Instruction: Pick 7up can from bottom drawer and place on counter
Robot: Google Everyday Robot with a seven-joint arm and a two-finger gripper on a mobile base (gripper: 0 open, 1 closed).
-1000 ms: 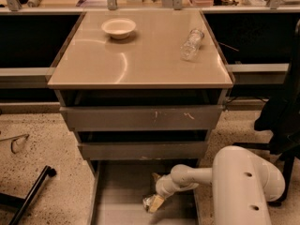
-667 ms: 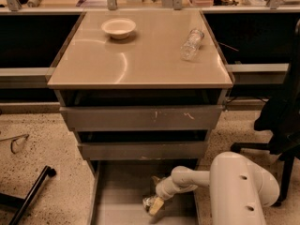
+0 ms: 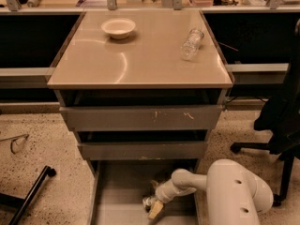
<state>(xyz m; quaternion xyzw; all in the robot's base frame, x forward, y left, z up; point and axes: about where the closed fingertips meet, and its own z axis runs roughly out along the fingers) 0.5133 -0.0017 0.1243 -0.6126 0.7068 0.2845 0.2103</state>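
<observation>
Gripper (image 3: 153,206) down low, white arm (image 3: 187,182) outstretched.

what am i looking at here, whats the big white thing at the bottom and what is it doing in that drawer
The big white thing is a robot arm. There is one picture, taken by a camera looking down at the front of a grey drawer cabinet. Its tan top, the counter, carries a pale bowl and a clear plastic bottle lying on its side. The bottom drawer is pulled open, and the arm reaches down into it. At the arm's tip is its hand, low in the drawer, right at a small shiny can. The can is not held yet.
</observation>
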